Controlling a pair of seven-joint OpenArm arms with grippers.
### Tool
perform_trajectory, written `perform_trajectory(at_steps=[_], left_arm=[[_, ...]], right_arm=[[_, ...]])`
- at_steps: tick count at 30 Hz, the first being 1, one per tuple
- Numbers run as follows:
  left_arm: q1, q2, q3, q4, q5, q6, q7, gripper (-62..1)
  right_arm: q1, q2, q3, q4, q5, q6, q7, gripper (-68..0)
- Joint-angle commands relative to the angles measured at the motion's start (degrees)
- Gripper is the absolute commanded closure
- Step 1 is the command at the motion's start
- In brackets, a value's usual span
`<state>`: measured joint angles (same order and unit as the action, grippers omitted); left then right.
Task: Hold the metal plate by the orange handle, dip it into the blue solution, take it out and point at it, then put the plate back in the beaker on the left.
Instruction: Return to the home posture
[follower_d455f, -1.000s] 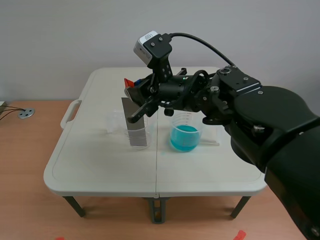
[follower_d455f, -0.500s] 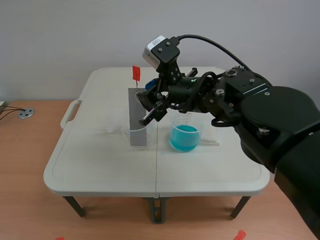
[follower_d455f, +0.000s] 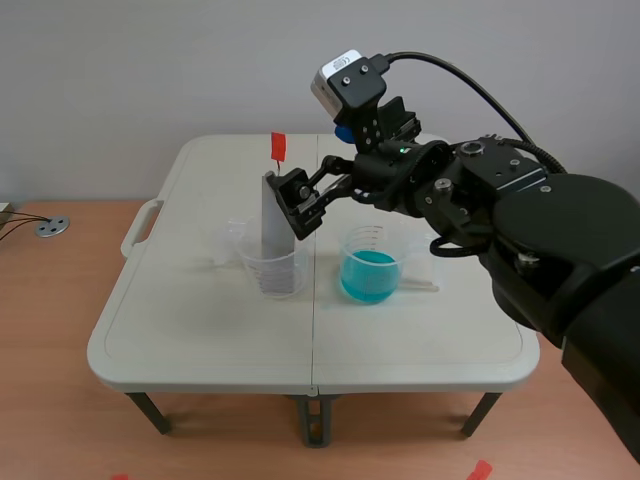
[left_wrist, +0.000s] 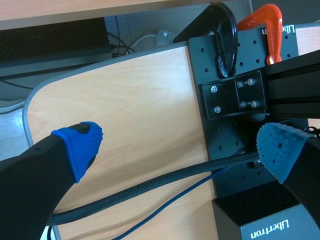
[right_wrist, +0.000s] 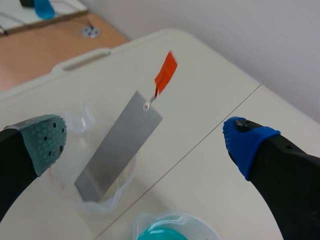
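right gripper (follower_d455f: 296, 204): jaws wide, holding nothing; in the scene view it hangs just beside the upper part of the metal plate (follower_d455f: 277, 238), coming in from the right arm
right gripper, wrist view (right_wrist: 147, 142): grey-green pad on one side, blue pad on the other, plate ahead in the gap, touching neither
metal plate, wrist view (right_wrist: 120, 146): lower end inside the left beaker (right_wrist: 61, 190), leaning tilted against its rim
orange handle (follower_d455f: 278, 147): at the top end of the plate, sticking up free; wrist view shows it (right_wrist: 165, 73) hooked to a small hole at the middle of the plate's top edge
left beaker, scene view (follower_d455f: 250, 266): clear, on the white table (follower_d455f: 200, 330), just left of the centre seam
blue solution (follower_d455f: 370, 273): in a second clear beaker near the first, on its right, apart from it; wrist view catches only its rim (right_wrist: 172, 233)
left gripper (left_wrist: 178, 149): jaws wide, blue pads, holding nothing
under left gripper: wooden surface (left_wrist: 125, 100), black braided cable (left_wrist: 150, 182), black mounting block (left_wrist: 235, 95), orange clamp (left_wrist: 265, 20)
wrist camera (follower_d455f: 348, 80): grey-white, on top of the right arm, cable arching off it
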<state>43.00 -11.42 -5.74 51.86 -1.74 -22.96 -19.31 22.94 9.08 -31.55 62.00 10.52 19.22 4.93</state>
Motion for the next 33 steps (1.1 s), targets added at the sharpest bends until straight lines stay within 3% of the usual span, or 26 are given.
perform_trajectory(at_steps=[1,7,10,17,23,33], left_arm=[[0.63,0.11,0.04,0.59,-0.22,-0.31,-0.5,-62.3],[0.63,0.11,0.04,0.59,-0.22,-0.31,-0.66,-62.3],[0.59,0.13,0.04,0.96,-0.26,-0.33,-4.37,-62.3],[0.61,-0.87,-0.11,4.02,-0.24,-0.09,-9.09,-62.3],[0.59,-4.04,-0.11,14.64,-0.68,-0.13,-17.16,-62.3],[0.61,-7.8,-0.11,31.67,-0.63,-0.35,-17.16,-62.3]], right_arm=[[0.5,1.42,0.52,1.57,1.05,-0.72,0.52,-66.5],[-4.0,5.95,0.61,7.56,5.4,-2.19,0.59,-66.5],[-7.61,8.09,1.75,12.22,6.67,-3.3,0.57,-66.5],[-17.84,12.24,6.86,24.09,7.13,-5.14,0.04,-66.5],[-27.1,15.15,10.78,32.24,8.09,-6.45,-0.31,-66.5],[-41.72,15.52,18.29,42.12,8.13,-6.86,-0.46,-66.5]])
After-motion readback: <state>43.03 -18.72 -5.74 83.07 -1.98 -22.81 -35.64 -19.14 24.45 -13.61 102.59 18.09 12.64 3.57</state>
